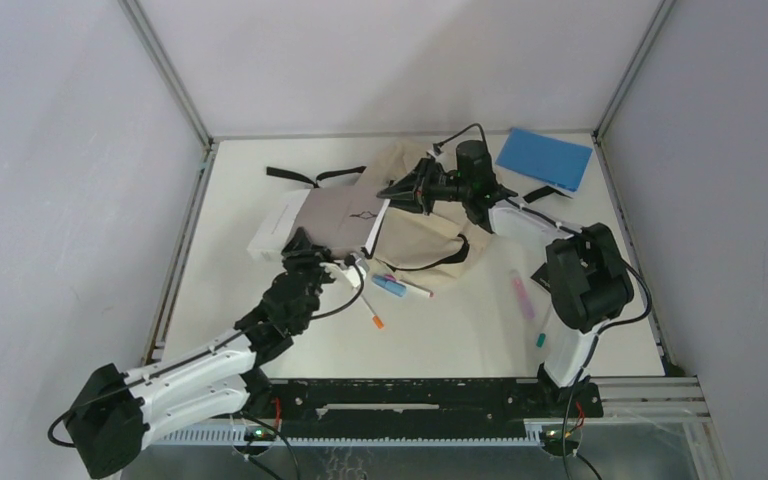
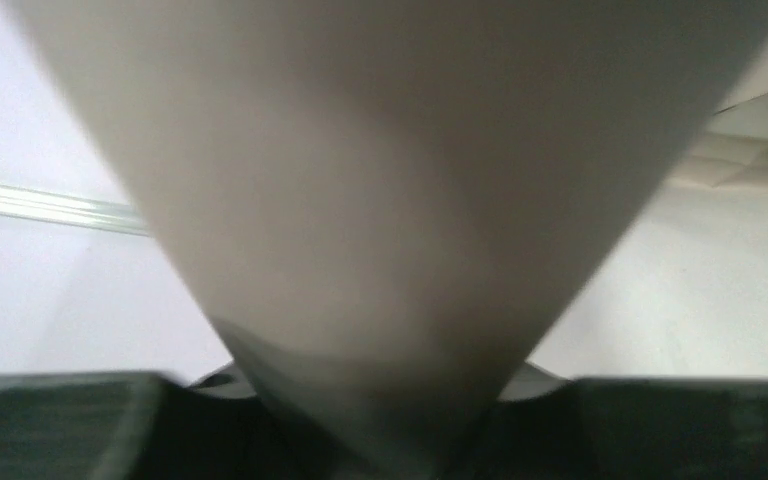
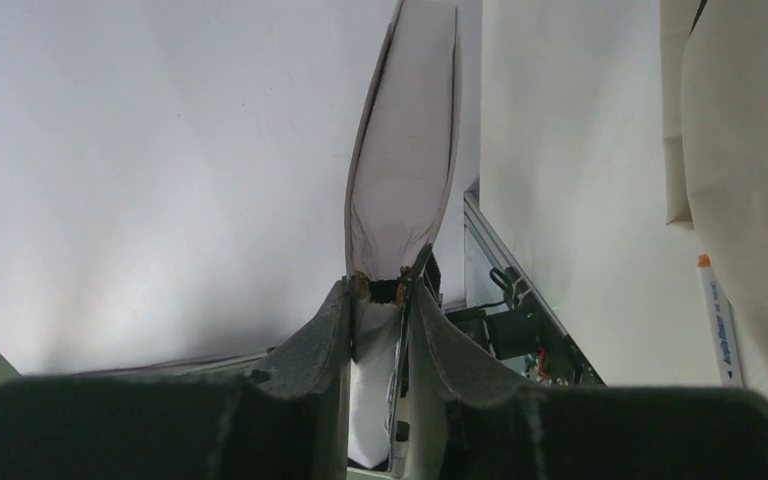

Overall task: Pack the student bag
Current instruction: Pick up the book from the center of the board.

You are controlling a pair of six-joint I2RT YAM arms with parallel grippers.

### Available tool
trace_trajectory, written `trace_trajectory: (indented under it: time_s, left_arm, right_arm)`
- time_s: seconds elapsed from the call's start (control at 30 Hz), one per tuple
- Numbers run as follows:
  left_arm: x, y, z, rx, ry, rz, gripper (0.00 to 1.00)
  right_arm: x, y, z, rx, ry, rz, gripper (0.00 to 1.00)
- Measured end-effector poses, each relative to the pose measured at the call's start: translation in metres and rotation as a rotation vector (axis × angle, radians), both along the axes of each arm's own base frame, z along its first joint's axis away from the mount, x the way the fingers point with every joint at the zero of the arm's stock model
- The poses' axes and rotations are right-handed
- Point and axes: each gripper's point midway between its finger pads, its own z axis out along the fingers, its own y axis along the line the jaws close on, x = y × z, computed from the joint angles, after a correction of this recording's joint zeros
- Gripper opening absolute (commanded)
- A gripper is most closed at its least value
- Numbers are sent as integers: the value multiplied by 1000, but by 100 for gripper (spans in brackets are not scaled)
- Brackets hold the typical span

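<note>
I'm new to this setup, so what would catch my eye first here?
A grey book spans both arms mid-table: the right claw pinches its right edge, and the left claw meets its near corner. The cream student bag lies by its right end, and a blue notebook sits far right.

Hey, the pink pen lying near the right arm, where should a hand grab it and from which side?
Probably mid-barrel, straight down from above. The pink pen lies flat on the table, running roughly near to far, so closing across its narrow width, left to right, looks easiest.
</note>
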Motion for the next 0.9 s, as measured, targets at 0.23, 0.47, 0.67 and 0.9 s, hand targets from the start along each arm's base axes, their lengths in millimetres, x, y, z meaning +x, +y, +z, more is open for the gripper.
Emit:
trace_trajectory:
  time_s: [0.23, 0.47, 0.67, 0.9]
  left_arm:
    - [-4, 6, 2, -121, 30, 20, 0]
    - [-8, 13, 68, -499, 81, 22, 11]
    - [-20, 2, 125, -776, 208, -87, 10]
    - [-28, -25, 155, -1060, 531, -176, 0]
  right_arm:
    - [-6, -12, 10, -31, -67, 1, 100]
    - [1, -82, 55, -126, -276, -146, 99]
    - [-10, -118, 83, -180, -484, -165, 99]
    - [-39, -102, 69, -163, -580, 5, 100]
